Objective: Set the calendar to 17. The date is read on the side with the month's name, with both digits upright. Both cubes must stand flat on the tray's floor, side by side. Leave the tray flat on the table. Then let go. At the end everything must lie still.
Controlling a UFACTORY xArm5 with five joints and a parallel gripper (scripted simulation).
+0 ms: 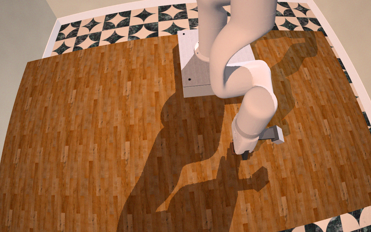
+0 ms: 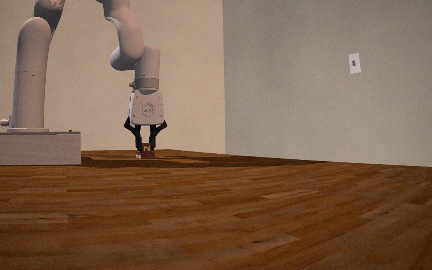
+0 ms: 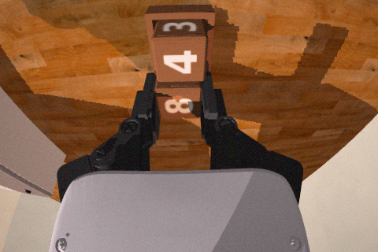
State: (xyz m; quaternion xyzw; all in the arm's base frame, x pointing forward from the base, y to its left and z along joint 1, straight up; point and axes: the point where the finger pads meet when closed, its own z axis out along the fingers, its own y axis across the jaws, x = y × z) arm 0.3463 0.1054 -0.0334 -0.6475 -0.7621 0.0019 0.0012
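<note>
My gripper [image 1: 244, 157] [image 2: 146, 149] [image 3: 179, 87] points down and is shut on a brown cube [image 2: 146, 147] [image 3: 179, 106]. The held cube has a sideways 8 on top and a sideways 2 toward the exterior camera. Its lower part is hidden by the tray wall there; I cannot tell whether it touches the tray's floor. The other brown cube [image 3: 179, 61] stands in the tray beside it, with a sideways 4 on top and a sideways 3 facing the wrist camera. The brown tray [image 1: 233, 147] [image 2: 147, 155] [image 3: 179, 9] lies flat; its white label [image 2: 138, 156] is unreadable.
The robot's base block [image 1: 191, 69] [image 2: 26, 147] [image 3: 27, 142] stands behind and to the left of the tray in the top view. The wrist camera's mount [image 1: 277, 135] sticks out to the right of the gripper in the top view. The arm's shadow falls across the wooden table [image 1: 80, 129] [image 2: 210, 208].
</note>
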